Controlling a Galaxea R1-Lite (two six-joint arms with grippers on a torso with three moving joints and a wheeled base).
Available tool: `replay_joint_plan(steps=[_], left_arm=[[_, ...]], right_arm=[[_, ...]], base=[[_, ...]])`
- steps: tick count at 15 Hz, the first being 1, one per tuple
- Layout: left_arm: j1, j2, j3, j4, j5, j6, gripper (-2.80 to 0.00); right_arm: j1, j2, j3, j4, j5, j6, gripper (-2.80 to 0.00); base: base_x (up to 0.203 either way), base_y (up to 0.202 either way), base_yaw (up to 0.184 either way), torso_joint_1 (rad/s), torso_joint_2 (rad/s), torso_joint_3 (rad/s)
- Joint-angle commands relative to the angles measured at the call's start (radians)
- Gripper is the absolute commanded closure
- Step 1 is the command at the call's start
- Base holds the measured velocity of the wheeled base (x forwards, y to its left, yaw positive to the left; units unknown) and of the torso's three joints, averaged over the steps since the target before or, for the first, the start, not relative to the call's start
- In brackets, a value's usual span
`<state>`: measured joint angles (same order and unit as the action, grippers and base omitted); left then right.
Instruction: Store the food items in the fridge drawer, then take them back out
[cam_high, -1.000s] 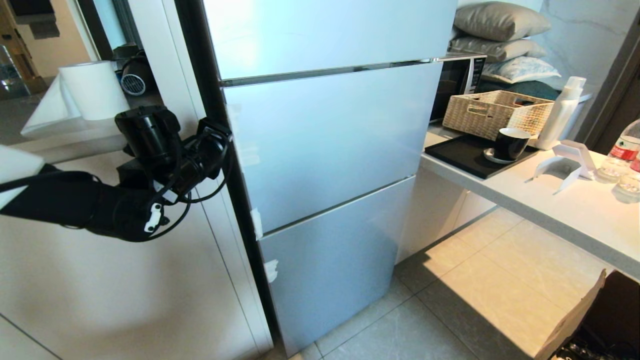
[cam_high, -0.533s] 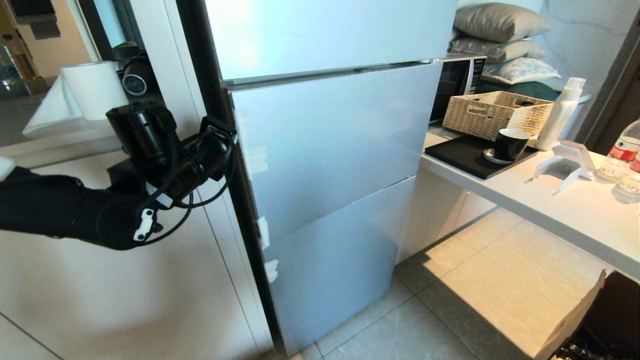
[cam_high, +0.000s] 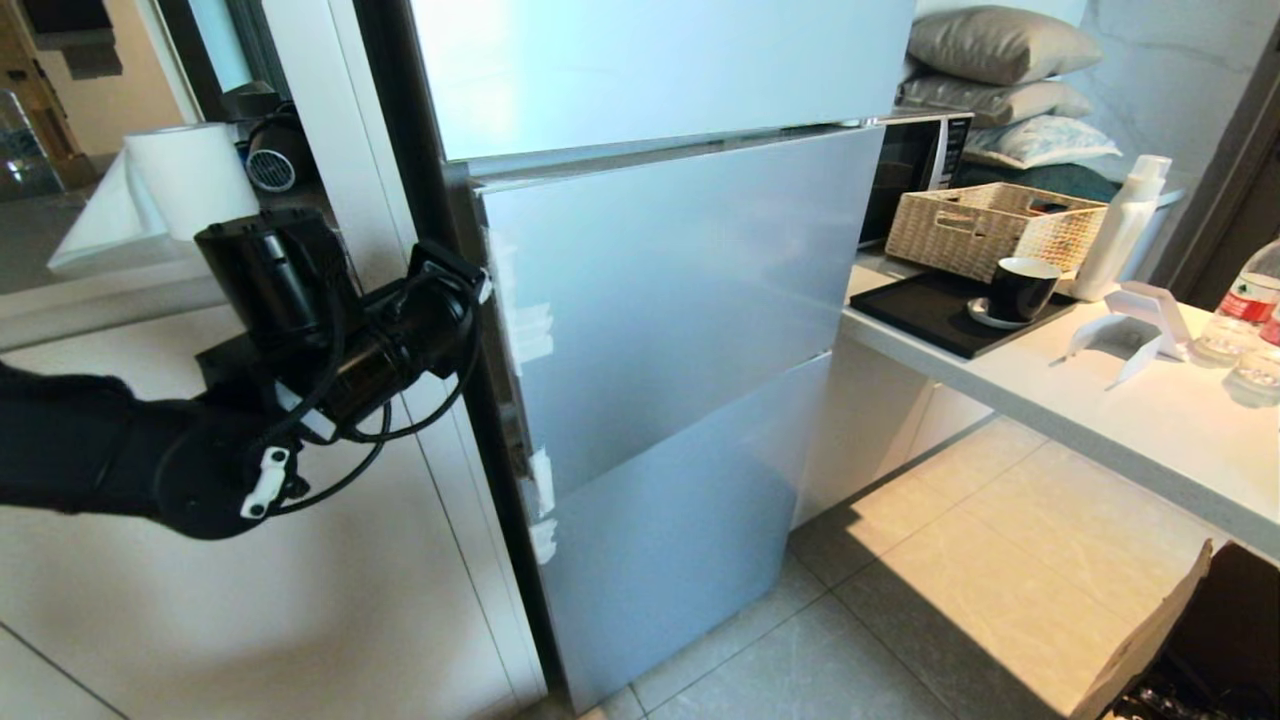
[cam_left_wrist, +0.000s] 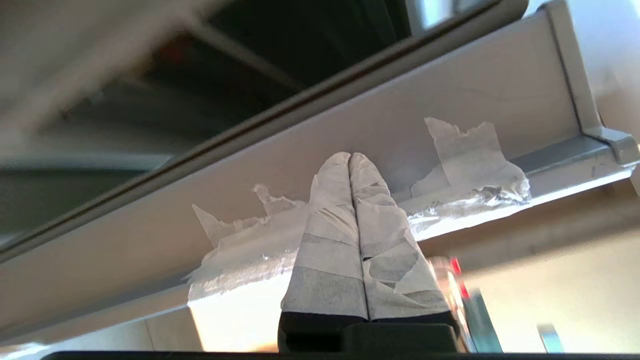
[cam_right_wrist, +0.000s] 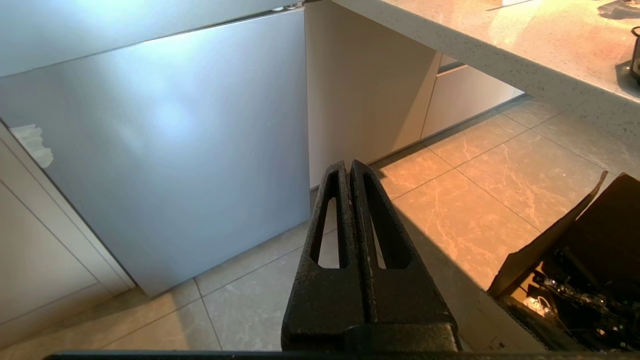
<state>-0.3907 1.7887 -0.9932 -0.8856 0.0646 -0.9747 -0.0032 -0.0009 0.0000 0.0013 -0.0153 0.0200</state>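
My left gripper (cam_left_wrist: 350, 155) is shut, its tape-wrapped fingertips pressed against the inner edge of the fridge's middle door (cam_high: 680, 290), beside torn tape patches (cam_left_wrist: 470, 160). In the head view my left arm (cam_high: 330, 350) reaches that door's left edge, and the door stands slightly ajar. A dark gap (cam_left_wrist: 240, 85) into the fridge shows past the door edge. The food items and the fridge drawer are out of view. My right gripper (cam_right_wrist: 349, 165) hangs shut and empty over the floor tiles in front of the lower fridge door (cam_right_wrist: 165, 150).
A counter (cam_high: 1100, 400) to the right carries a black tray (cam_high: 930, 315), a cup (cam_high: 1022, 285), a wicker basket (cam_high: 985, 225) and a white bottle (cam_high: 1120, 230). A cardboard box (cam_high: 1170, 640) sits on the floor at the right. White cabinet panels (cam_high: 250, 580) flank the fridge's left side.
The middle fridge door has swung out a little at its left edge. My left arm has drawn back with it. The right arm has not moved.
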Motion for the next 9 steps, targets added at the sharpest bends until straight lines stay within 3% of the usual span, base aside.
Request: replay_joint_plan(steps=[1, 5, 9], left_arm=[[-0.039, -0.036, 0.044, -0.001, -0.006, -0.007, 0.0], [-0.12, -0.153, 0.184, -0.001, -0.012, -0.007, 0.0], [-0.122, -0.352, 0.349, 0.002, -0.006, 0.008, 0.0]], right_arm=[[0.0, 0.002, 0.0, 0.0, 0.0, 0.0, 0.0], [0.0, 0.001, 0.0, 0.0, 0.0, 0.0, 0.0], [0.0, 0.001, 0.0, 0.0, 0.0, 0.0, 0.0]], base=[[0.0, 0.0, 0.0, 0.0, 0.0, 0.0], [0.0, 0.0, 0.0, 0.0, 0.0, 0.0], [0.0, 0.0, 0.0, 0.0, 0.0, 0.0]])
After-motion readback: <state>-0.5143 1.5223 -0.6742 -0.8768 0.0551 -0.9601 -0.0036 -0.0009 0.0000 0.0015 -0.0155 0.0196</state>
